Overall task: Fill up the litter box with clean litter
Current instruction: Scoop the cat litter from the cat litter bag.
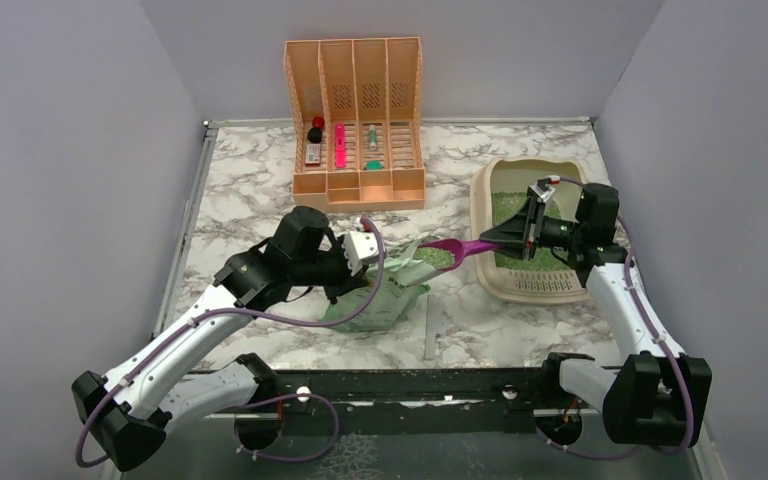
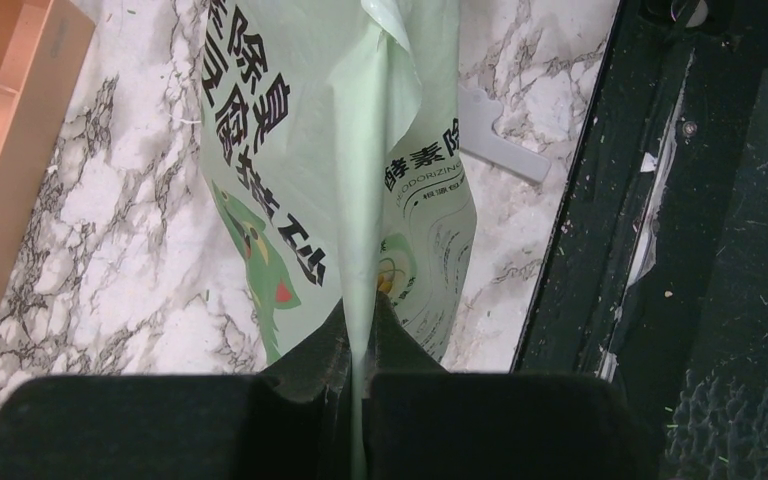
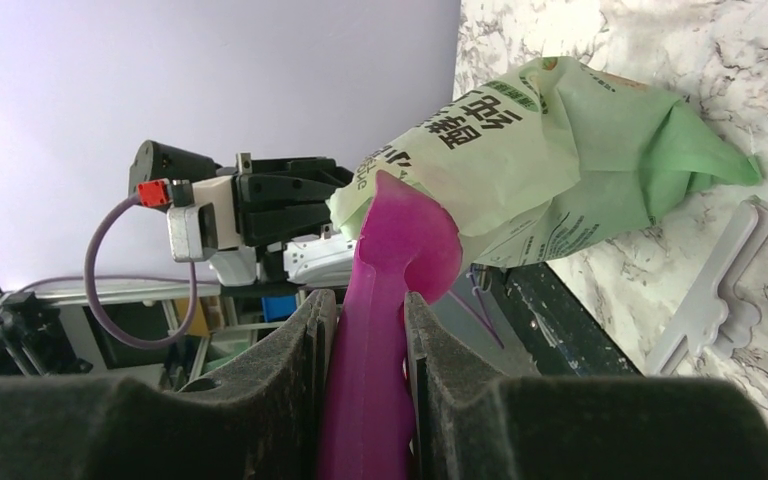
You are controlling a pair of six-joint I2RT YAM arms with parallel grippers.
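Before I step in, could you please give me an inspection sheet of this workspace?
Surface: marble table, white with grey veins.
Job's things: litter box at the right, clean litter covering part of its floor; purple scoop, bowl at the mouth of the litter bag.
Clutter: peach organizer at the back; grey clip beside the bag.
Grippers: left gripper shut on the bag's edge; right gripper shut on the scoop's handle.
Cables: purple cable loops along each arm; the left one crosses the bag.
Surroundings: lavender walls; black front ledge with stray specks.
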